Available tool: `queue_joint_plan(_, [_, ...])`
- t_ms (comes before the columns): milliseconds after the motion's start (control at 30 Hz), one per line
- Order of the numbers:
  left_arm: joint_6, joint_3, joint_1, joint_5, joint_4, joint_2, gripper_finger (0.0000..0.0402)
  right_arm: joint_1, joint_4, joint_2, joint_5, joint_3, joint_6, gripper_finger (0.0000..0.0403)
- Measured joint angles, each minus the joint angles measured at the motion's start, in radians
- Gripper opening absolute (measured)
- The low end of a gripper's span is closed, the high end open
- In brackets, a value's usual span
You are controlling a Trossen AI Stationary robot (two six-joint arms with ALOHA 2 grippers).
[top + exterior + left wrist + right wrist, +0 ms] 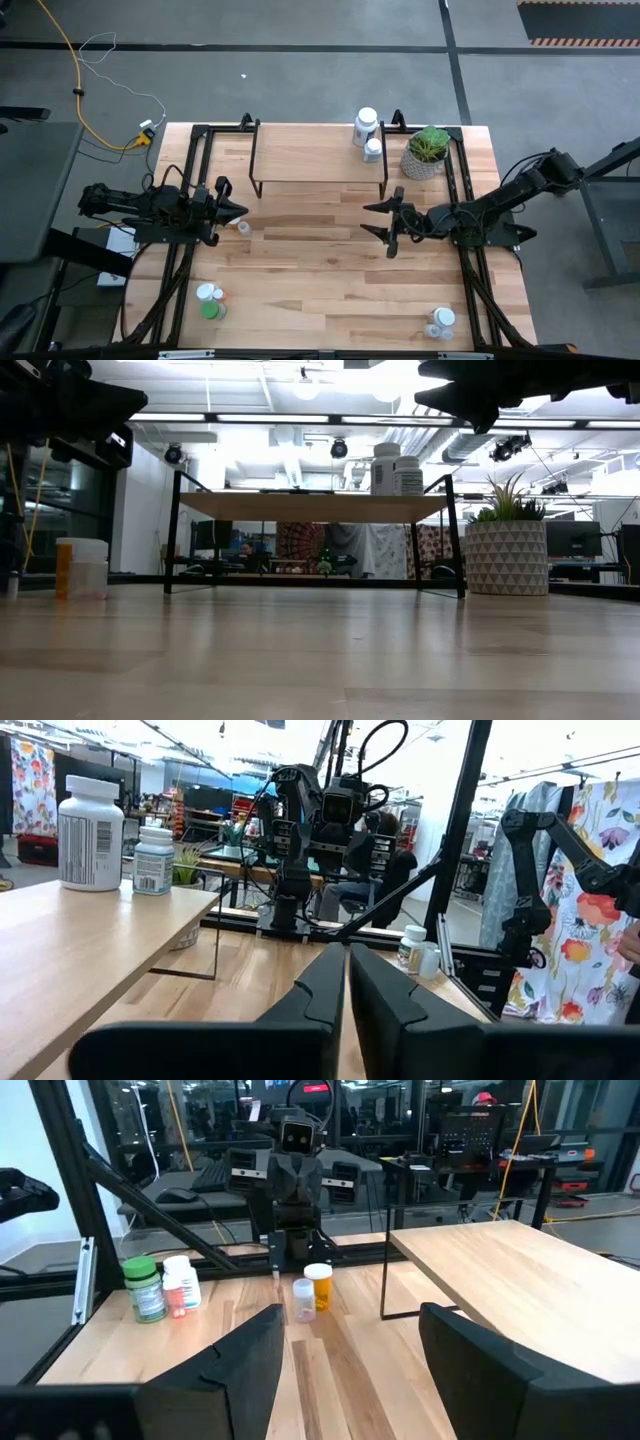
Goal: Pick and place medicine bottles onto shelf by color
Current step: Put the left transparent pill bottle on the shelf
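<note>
The shelf (318,160) stands at the table's far middle. Two white bottles (366,125) (373,150) stand on its right end, also seen in the low view (385,468) and the left wrist view (90,830). My left gripper (235,208) is shut and hovers off the shelf's left end, next to an orange bottle (320,1285) and a clear bottle (303,1300) standing on the table. My right gripper (378,220) is open and hovers in front of the shelf's right end. A green bottle (143,1288) and an orange-and-white one (180,1285) stand near the near left corner.
A potted plant (428,152) stands right of the shelf at the far right. Two small white-capped bottles (438,322) stand near the near right corner. Black frame rails (190,180) run along both table sides. Bare tabletop (310,270) lies between the arms.
</note>
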Motion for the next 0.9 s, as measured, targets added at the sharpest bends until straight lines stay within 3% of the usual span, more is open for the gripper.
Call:
queue_joint_plan(133, [-0.027,0.000,-0.010,0.000,0.029,0.002,0.0057,0.000,0.000,0.000,0.000,0.000,0.023,0.0225])
queue_joint_plan(467, [-0.021,0.000,-0.083,-0.028,0.145,0.126,0.0221,0.000,0.000,0.000,0.000,0.001,0.025,0.0225])
queue_joint_plan(633, [-0.007,0.059,-0.115,-0.050,0.133,0.255,0.0259,0.000,0.000,0.000,0.000,0.001,0.025,0.0225])
queue_joint_plan(767, [-0.048,0.155,-0.141,-0.077,-0.006,0.377,0.0260,0.000,0.000,0.000,0.000,0.001,0.026,0.0225])
queue_joint_plan(900, [-0.142,0.306,-0.154,-0.104,-0.333,0.507,0.0256,0.000,0.000,0.000,0.000,0.002,0.026,0.0225])
